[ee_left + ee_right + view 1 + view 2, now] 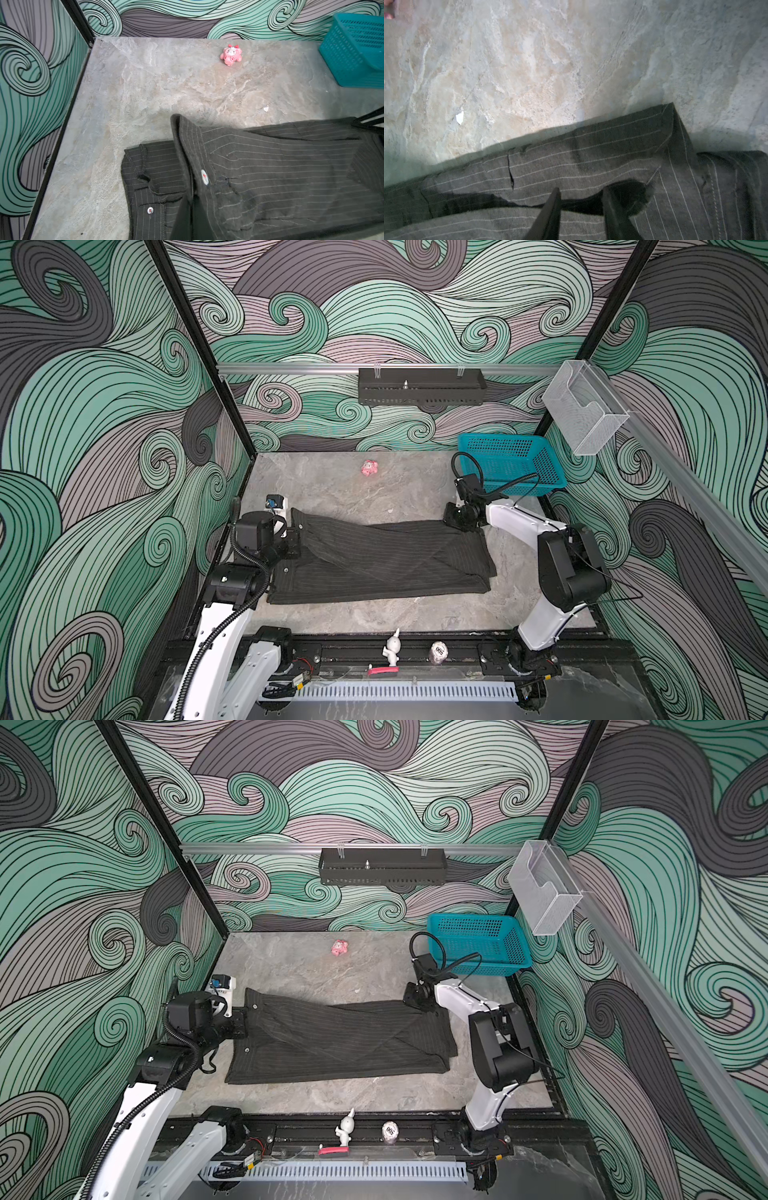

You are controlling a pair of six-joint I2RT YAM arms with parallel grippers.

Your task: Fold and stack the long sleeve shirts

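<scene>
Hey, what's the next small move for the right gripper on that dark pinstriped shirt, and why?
Probably close the right gripper on the shirt edge. Its jaws stand apart astride a fold at the shirt's far right corner, while the left gripper is shut on the opposite end; both ends need holding to fold.
</scene>
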